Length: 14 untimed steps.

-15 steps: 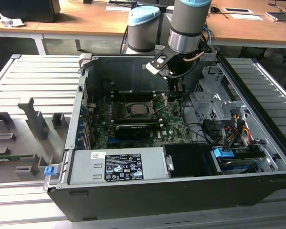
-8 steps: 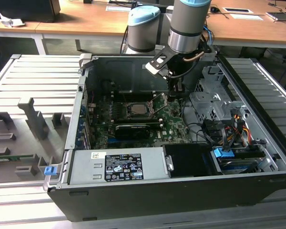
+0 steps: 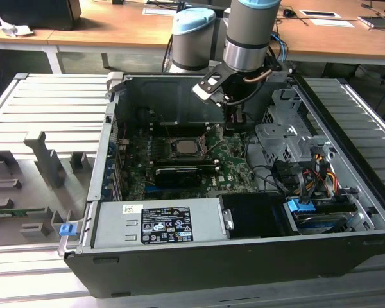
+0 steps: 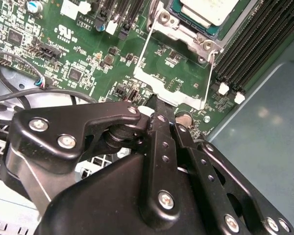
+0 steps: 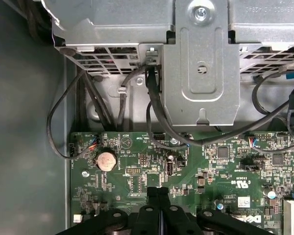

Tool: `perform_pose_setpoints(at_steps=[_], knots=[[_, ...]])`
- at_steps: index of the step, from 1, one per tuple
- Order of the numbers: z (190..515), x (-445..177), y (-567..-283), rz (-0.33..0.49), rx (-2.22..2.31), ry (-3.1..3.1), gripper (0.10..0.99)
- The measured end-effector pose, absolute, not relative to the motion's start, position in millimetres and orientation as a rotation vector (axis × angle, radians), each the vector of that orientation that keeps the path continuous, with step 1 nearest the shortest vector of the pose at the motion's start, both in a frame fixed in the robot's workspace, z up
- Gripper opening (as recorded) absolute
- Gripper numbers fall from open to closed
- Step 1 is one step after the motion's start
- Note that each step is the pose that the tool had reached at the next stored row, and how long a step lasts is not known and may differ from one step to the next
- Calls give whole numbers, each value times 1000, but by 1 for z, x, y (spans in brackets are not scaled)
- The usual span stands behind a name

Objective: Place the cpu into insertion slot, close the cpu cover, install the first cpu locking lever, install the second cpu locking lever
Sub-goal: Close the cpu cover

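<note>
The cpu (image 3: 183,147) lies grey face up in the insertion slot (image 3: 172,138) in the middle of the green board. In the second wrist view the cpu (image 4: 208,12) sits inside the slot's silvery rim (image 4: 165,20). The cpu cover (image 4: 169,95) stands swung open, away from the slot and towards my fingers. Two thin wire levers (image 4: 143,49) run along its sides. My gripper (image 3: 234,128) hangs over the board on the exterior view's right of the slot. It is shut (image 4: 157,105), tips at the cover's free edge, and I cannot tell if they touch. The closed fingers (image 5: 159,193) hold nothing.
A long black block (image 3: 178,174) lies in front of the slot, and the power supply (image 3: 157,224) lies nearer still. The metal drive cage (image 3: 289,138) and its black cables (image 5: 157,112) crowd the side on the exterior view's right of my gripper. Memory slots (image 4: 255,44) flank the socket. Grey fixtures (image 3: 45,160) stand outside the case.
</note>
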<state>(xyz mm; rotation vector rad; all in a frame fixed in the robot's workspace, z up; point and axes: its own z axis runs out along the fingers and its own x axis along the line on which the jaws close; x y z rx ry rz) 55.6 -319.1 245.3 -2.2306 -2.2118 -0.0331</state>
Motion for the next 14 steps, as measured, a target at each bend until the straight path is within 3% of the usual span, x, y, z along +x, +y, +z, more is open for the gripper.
perform_pose_setpoints(at_steps=[14], knots=[[245, 35, -319, -33, -2231, -2212, 106]])
